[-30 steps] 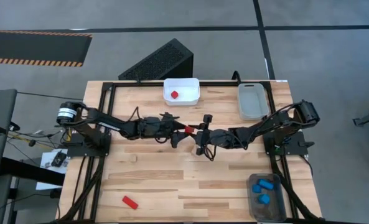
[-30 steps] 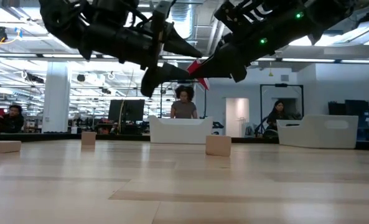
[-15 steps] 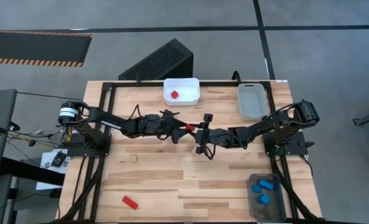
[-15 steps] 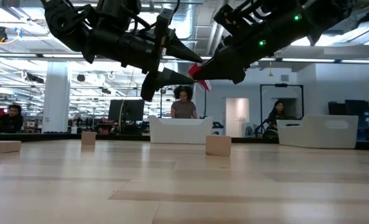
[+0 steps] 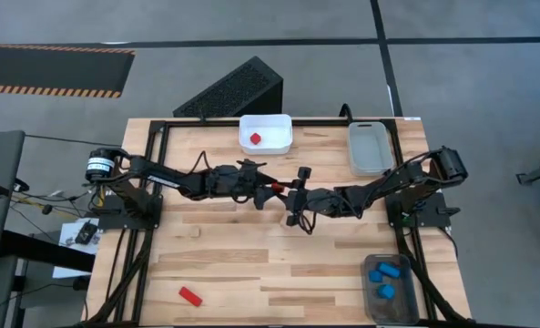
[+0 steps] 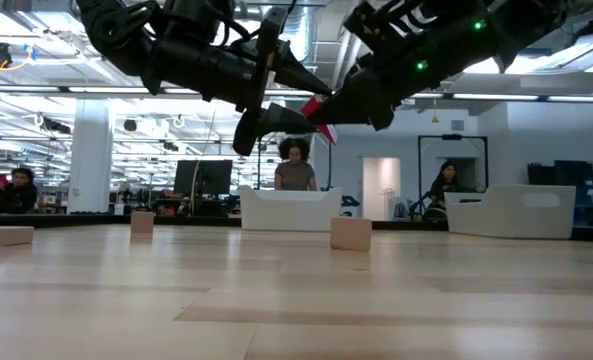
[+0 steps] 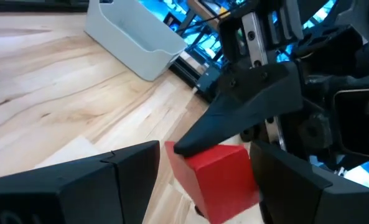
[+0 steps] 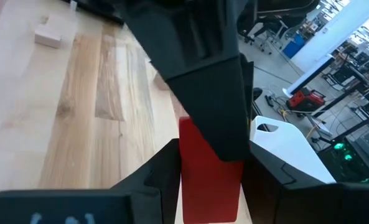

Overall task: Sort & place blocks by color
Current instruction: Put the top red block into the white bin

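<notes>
Mid-worktop handover above the worktop (image 5: pixel 251 264): right gripper (image 5: pixel 281 192) jaws pinching a red block (image 7: pixel 218 177), which sits between the spread jaws of the left gripper (image 5: pixel 268 190).

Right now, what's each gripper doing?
Left gripper: open, fingers on either side of the red block.
Right gripper: closed on the red block, above mid-table.
</notes>
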Available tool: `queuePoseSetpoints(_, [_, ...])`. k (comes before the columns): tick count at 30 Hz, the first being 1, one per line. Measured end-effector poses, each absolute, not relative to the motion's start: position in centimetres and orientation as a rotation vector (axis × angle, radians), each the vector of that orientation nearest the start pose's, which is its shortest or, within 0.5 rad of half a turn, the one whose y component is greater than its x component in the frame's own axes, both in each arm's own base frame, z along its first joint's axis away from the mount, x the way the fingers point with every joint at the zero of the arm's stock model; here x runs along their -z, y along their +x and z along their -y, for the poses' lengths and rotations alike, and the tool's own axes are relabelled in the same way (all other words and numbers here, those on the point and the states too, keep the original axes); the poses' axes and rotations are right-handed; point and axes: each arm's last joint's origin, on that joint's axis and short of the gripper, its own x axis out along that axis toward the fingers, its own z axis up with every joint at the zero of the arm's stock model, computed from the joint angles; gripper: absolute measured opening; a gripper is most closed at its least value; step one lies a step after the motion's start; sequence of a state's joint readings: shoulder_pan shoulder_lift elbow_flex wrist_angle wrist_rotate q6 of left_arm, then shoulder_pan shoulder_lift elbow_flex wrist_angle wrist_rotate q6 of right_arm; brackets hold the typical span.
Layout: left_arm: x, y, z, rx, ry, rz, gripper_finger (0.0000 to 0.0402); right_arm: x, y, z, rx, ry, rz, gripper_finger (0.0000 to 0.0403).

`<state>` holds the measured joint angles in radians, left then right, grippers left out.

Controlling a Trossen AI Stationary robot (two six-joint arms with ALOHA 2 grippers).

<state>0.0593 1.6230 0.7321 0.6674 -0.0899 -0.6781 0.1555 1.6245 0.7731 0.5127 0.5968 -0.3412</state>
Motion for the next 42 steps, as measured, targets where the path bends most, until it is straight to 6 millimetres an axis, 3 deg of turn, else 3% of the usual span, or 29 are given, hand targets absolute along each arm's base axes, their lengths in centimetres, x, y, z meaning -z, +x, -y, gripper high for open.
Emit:
queuePoseSetpoints(12, [-18.8, 32.7, -2.1, -0.206, -0.696, -0.222, 0.0235, -19.2, 32.6, -3.4, 0.381, -0.463, -0.392, 0.0154])
queuePoseSetpoints(26, [-18.8, 32.7, -2.6, -0.222, -0.688, -0.216, 0.0104, -19.1, 32.5, -3.4, 0.389, -0.478, -0.403, 0.0154])
queuePoseSetpoints(31, [-18.8, 32.7, -2.6, -0.221, -0.671, -0.219, 0.0116, -19.1, 32.5, -3.4, 0.402, -0.463, -0.400, 0.0170])
queuePoseSetpoints(35, [-18.8, 32.6, -3.1, -0.238, -0.638, -0.218, 0.0132, -19.1, 32.3, -3.2, 0.514, -0.480, -0.421, 0.0198])
queuePoseSetpoints(42, [-18.8, 32.3, -5.6, -0.287, -0.640, -0.202, 0.0118, -18.8, 32.1, -3.2, 0.567, -0.418, -0.433, 0.0249])
